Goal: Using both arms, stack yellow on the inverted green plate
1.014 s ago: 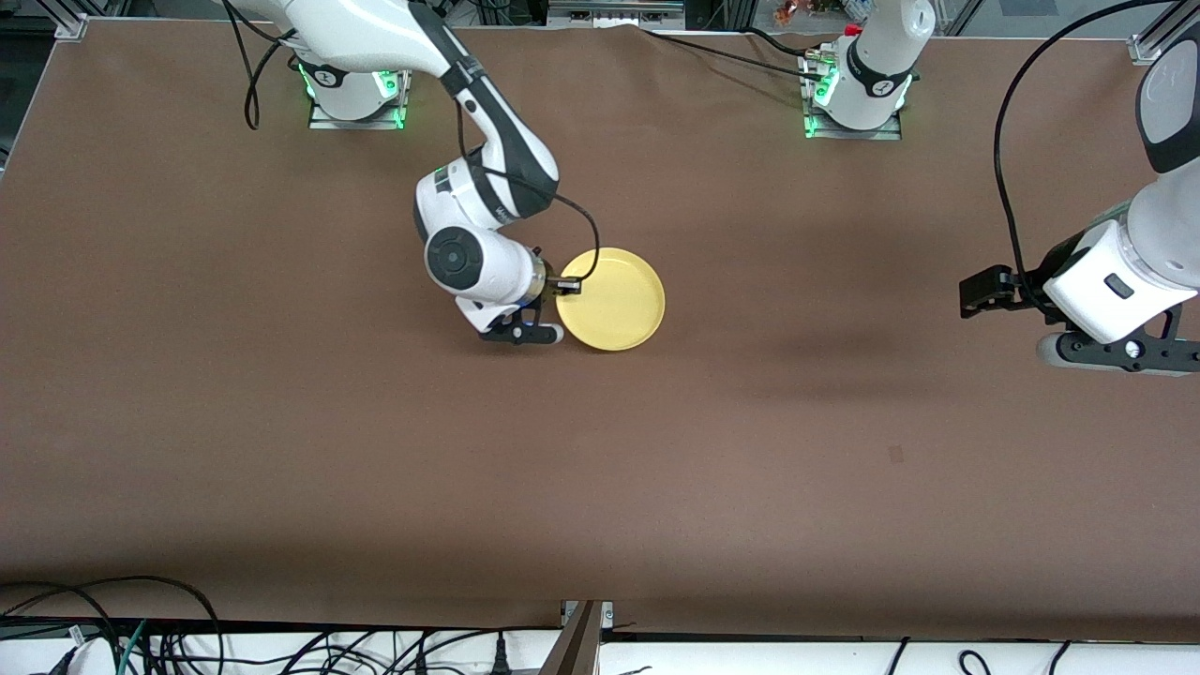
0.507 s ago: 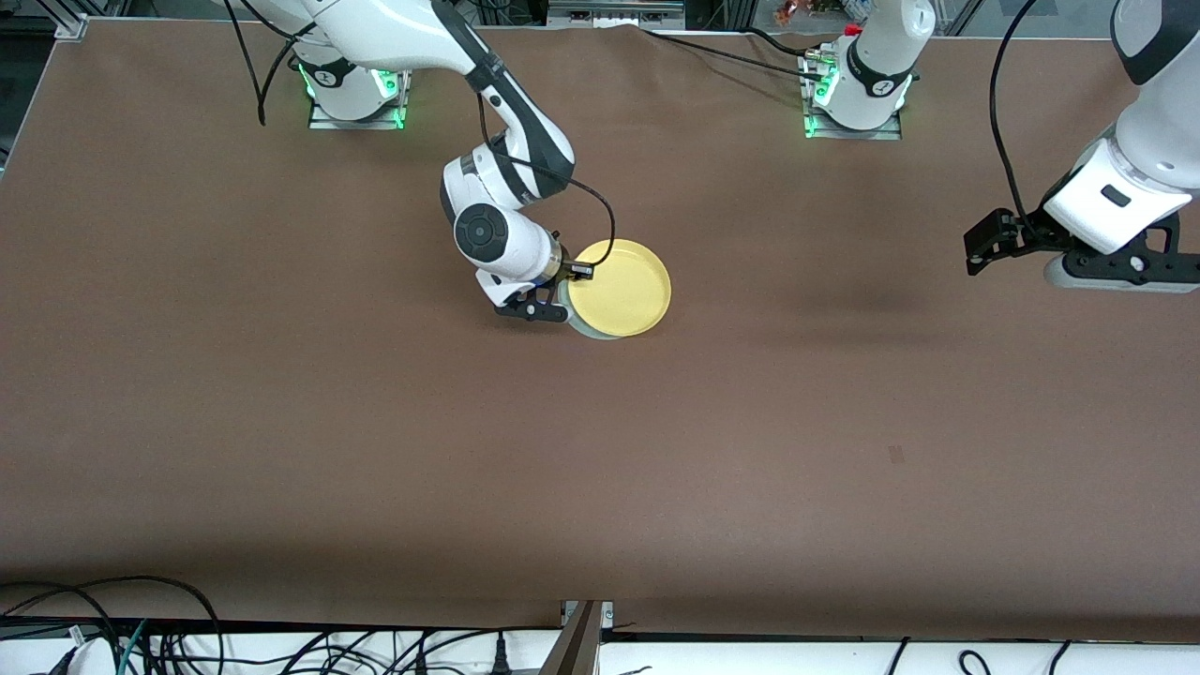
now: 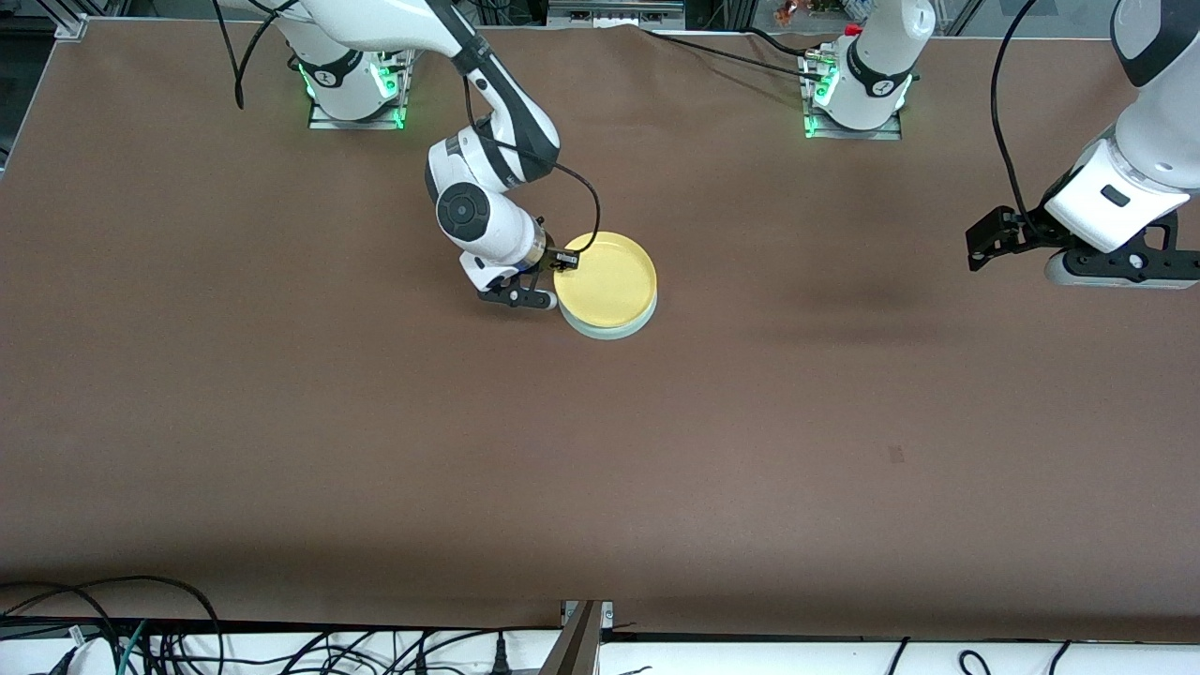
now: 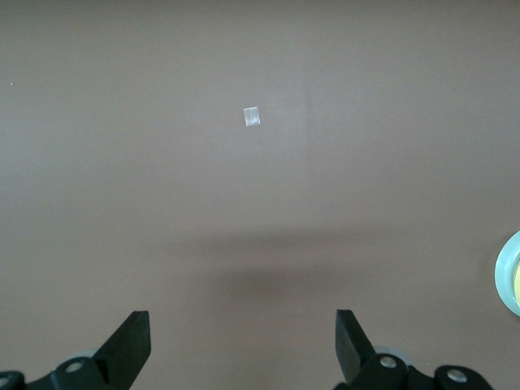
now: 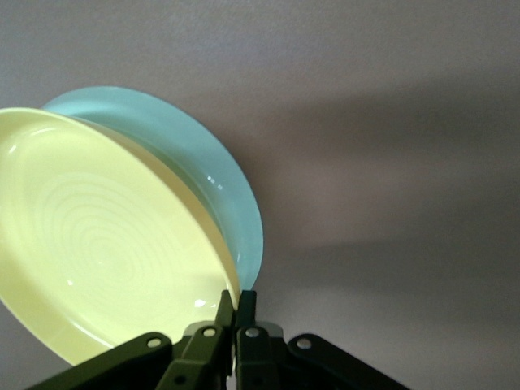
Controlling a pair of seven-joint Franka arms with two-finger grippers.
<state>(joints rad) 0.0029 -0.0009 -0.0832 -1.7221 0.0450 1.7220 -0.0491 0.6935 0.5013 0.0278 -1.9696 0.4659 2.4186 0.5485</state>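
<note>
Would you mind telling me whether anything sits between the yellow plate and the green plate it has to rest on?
Nothing visible does. The yellow plate, pinched at its rim by the right gripper, lies directly over the green plate. The left gripper waits open over bare table.

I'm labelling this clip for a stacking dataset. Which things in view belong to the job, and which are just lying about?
Part of the job:
- yellow plate, on the green plate
- right gripper, shut on the yellow plate's rim
- left gripper, open, waiting over bare table toward the left arm's end

Just there:
- small pale square mark on the table
</note>
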